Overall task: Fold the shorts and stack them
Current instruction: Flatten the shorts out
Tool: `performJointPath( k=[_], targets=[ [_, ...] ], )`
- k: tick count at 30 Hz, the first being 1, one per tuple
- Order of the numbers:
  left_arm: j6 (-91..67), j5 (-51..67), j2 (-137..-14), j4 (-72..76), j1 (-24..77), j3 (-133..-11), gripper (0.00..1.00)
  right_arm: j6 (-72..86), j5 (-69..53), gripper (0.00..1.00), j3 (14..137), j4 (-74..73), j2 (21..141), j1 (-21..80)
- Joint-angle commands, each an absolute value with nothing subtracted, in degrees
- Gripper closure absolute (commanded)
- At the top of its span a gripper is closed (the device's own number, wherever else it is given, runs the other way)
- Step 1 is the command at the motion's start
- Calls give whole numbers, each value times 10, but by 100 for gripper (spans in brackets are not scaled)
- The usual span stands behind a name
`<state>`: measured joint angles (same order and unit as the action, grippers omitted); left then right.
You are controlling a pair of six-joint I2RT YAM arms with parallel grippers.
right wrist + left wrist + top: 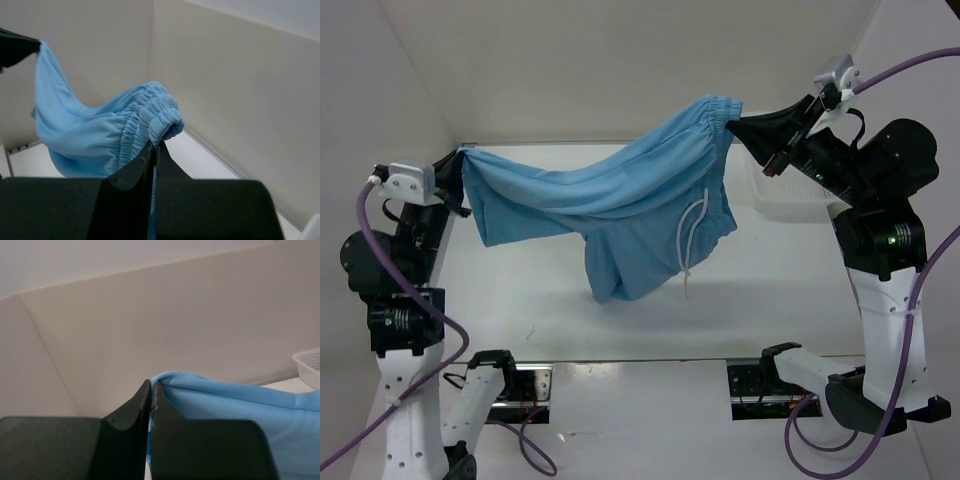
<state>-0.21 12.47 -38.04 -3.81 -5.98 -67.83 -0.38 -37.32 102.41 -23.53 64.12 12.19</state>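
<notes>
Above the table, the shorts hang stretched between both arms. Their long axis runs left to right and rises rightward, with the middle sagging. The left gripper is clamped shut on a cloth edge, and the right gripper is pinched shut on the waistband. The drawstring dangles beneath. Laying them flat likely needs both ends lowered together.

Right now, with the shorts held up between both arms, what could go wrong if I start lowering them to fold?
1. The left fingers pinch only a thin edge of the shorts; pulling the arms apart could slip it free.
2. The drawstring dangles loose and could get trapped inside a fold.
3. The shorts hang twisted and bunched in the middle, so laying them down as they are may leave creases.
</notes>
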Motion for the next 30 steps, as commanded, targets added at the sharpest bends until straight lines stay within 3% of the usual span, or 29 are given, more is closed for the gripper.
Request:
performJointPath(
  k=[1,10,17,18,19,22,24,26,30],
  targets=[
    [0,147,-455,4,-63,-678,100,65,-384,100,1031,-193,645,116],
    [0,159,-683,-40,-44,-678,97,98,-320,100,854,-95,778,108],
    [0,145,-914,-34,-38,-702,87,98,-204,100,893,-56,1032,103],
    [0,140,-938,-34,-38,-714,82,98,-187,95,910,-56,1088,103],
    [0,135,-961,-34,-38,-746,68,103,-147,92,951,-56,1114,103],
    [0,106,-1040,-73,-38,-815,33,95,-78,52,1040,-71,1192,103],
    [0,98,-1062,-110,-38,-888,19,61,-43,46,1064,-79,1198,108],
    [0,134,-1063,-184,-33,-918,19,19,-50,45,1050,-84,1173,113],
    [0,186,-946,-278,7,-843,19,-22,-97,39,924,-127,1092,119]
  ],
)
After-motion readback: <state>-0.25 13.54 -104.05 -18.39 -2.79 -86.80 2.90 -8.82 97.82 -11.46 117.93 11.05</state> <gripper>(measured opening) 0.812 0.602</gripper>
